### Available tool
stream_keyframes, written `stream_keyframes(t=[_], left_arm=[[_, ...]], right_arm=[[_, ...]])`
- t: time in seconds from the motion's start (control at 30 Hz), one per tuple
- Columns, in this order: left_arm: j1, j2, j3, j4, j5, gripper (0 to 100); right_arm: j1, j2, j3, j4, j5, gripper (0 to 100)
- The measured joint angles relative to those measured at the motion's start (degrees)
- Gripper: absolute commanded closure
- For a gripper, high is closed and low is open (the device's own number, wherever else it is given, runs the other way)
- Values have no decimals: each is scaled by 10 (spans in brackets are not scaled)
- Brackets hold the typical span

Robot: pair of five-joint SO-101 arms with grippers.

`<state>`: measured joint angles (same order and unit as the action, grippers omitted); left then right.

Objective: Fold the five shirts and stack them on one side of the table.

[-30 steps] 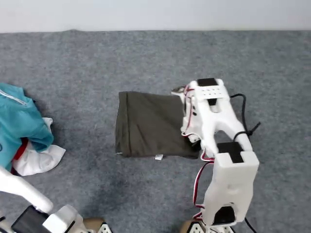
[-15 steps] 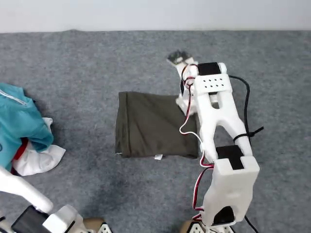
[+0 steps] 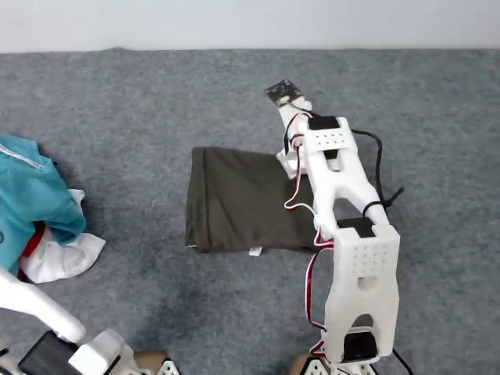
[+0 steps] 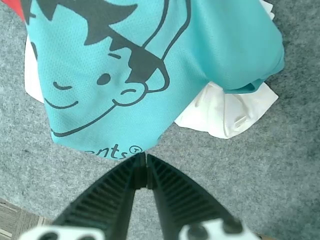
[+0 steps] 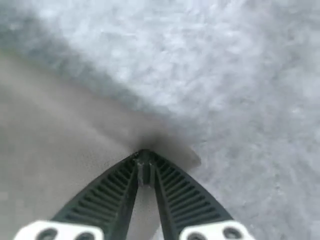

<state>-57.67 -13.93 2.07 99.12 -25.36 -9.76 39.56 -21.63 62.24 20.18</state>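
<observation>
A dark olive shirt [image 3: 242, 201] lies folded into a rectangle in the middle of the grey table. My right gripper [image 3: 282, 93] rests on the shirt's far right corner. Its tips [image 5: 144, 161] are shut with nothing between them, on the olive cloth. At the left edge lies a crumpled teal shirt [image 3: 31, 195] on a white shirt [image 3: 61, 256]. My left gripper [image 4: 146, 164] is shut and empty. It hovers just off the hem of the teal shirt [image 4: 125, 65], which bears a cartoon face, with the white shirt [image 4: 231, 111] beside it.
The grey felt table [image 3: 156, 101] ends at a pale wall along the far side. The left arm's white link [image 3: 43, 308] crosses the near left corner. The right arm [image 3: 355, 258] stretches over the olive shirt's right edge.
My right arm has moved along the olive shirt's right edge and stretched toward the far side. The olive shirt and the left arm have stayed put.
</observation>
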Motion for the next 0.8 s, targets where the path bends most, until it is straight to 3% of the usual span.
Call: stream_keyframes(t=[0.2,0.37,0.57,0.8], left_arm=[[0,0,0,0,0,994],[0,0,0,0,0,994],[0,0,0,0,0,994],[0,0,54,0,-23,994]], right_arm=[[3,-12,-53,85,-32,989],[-39,-72,-77,206,-36,988],[-62,-107,-77,337,-112,980],[-79,-107,-65,382,-156,763]])
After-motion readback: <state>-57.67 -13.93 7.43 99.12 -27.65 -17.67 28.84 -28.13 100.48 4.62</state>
